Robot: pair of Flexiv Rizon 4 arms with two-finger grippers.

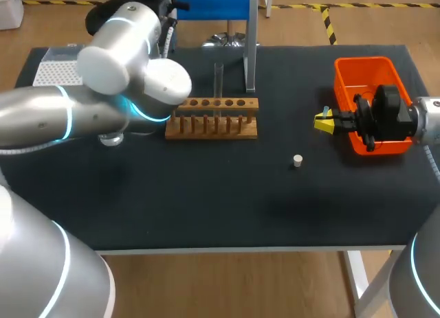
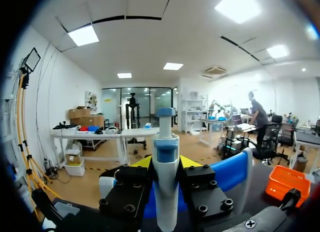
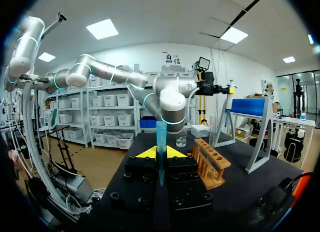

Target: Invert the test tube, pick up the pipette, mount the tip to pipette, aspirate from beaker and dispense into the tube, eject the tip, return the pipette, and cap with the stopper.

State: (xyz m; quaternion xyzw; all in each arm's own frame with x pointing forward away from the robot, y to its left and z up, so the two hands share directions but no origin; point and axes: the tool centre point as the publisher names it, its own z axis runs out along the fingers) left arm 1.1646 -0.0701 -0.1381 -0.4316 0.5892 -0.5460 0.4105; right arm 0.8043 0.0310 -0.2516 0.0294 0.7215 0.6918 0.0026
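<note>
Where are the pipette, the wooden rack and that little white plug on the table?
pipette (image 2: 165, 172), left wrist view, on its white body.
wooden rack (image 1: 212, 134), head view, on its base board.
white stopper (image 1: 298, 161), head view, on its middle.

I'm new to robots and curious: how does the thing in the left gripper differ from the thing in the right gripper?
The pipette in the left gripper is thick and white with a blue collar and cap. The blue tip in the right gripper is a slim, see-through tube. The pipette holds its fingers wide apart, while the blue tip leaves them nearly together. Both stand upright, clamped between yellow fingertips.
</note>
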